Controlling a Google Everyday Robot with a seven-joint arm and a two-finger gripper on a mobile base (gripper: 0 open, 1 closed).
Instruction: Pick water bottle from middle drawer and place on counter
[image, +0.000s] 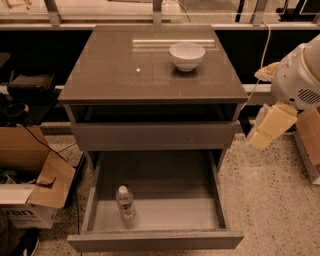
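Note:
The water bottle (125, 202) stands upright on the floor of the open middle drawer (165, 217), near its front left corner. It is clear with a white cap. The counter (115, 75) is the glossy grey-brown top of the cabinet. My gripper (266, 128) is a cream-coloured piece hanging off the white arm (300, 75). It sits to the right of the cabinet at about the height of the closed upper drawer front, well away from the bottle and holding nothing I can see.
A white bowl (187, 55) sits on the counter at the back right. An open cardboard box (30, 195) lies on the floor left of the drawer. Another box (311, 145) is at the right edge. A dark shelf runs behind the cabinet.

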